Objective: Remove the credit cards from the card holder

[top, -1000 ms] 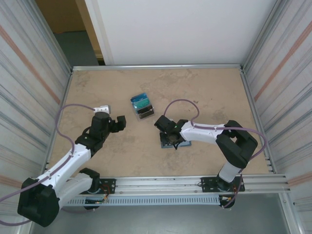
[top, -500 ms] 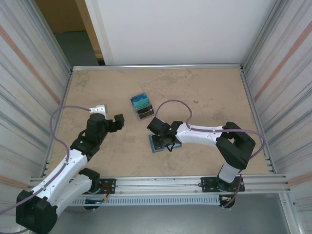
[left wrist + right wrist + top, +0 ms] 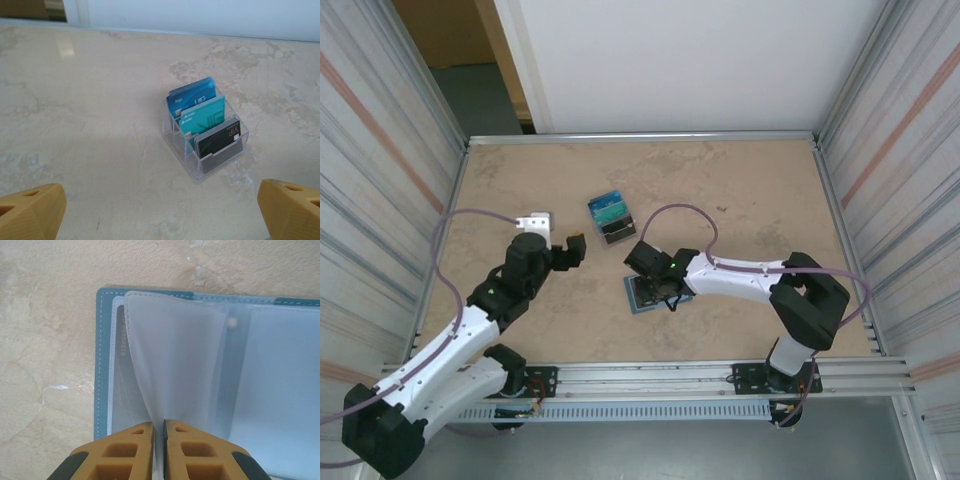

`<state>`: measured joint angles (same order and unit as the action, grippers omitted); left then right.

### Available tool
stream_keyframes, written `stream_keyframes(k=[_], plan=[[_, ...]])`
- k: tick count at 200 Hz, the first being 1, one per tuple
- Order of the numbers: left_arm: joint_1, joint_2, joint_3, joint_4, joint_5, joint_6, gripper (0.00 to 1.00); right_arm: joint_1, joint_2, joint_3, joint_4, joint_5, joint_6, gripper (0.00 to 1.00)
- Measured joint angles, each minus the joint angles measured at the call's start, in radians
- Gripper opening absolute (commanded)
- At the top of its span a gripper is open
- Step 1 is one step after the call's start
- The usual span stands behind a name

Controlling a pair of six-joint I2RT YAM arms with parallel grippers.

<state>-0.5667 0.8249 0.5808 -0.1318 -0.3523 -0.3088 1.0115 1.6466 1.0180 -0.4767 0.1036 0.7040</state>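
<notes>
**Right claw pinched on wallet sleeve; left claw wide, empty**

Top view: card holder (image 3: 636, 295) lies open on the worktop (image 3: 750, 190), roughly centre and near the front, with the right claw (image 3: 660, 283) down on it. Left claw (image 3: 574, 246) is apart to the left, aimed at a clear stand (image 3: 612, 217) further back. Can't read how far either claw is open from up there.

Right wrist view fills that in. The fingers (image 3: 135, 442) are almost closed, pinching a translucent sleeve (image 3: 170, 355) raised off the teal cover. A dark grey card with embossed digits (image 3: 120, 337) sits in the left pocket underneath, and the snap dot (image 3: 231, 322) shows through the plastic.

Left wrist view: claw spread wide, holding nothing, with the stand ahead between the tips. The credit cards (image 3: 202, 116) stand upright in its slots: blue at the back, teal in the middle, and a black "VIP" card (image 3: 218, 140) in front.
</notes>
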Motion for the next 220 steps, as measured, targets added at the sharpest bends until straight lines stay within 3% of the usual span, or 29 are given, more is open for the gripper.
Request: stream_keyframes(k=[77,191,220], plan=[[-0.072,0.075,0.024,0.002,-0.08,0.051,0.99,-0.01,-0.097,-0.064,-0.027,0.074,0.046,0.23],[-0.166,0.183,0.059,0.006,-0.088,0.077,0.99,-0.159,-0.142,-0.153,-0.048,0.109,0.082,0.29],[-0.211,0.196,0.059,0.015,-0.105,0.087,0.99,-0.187,-0.198,-0.175,-0.049,0.11,0.089,0.37]])
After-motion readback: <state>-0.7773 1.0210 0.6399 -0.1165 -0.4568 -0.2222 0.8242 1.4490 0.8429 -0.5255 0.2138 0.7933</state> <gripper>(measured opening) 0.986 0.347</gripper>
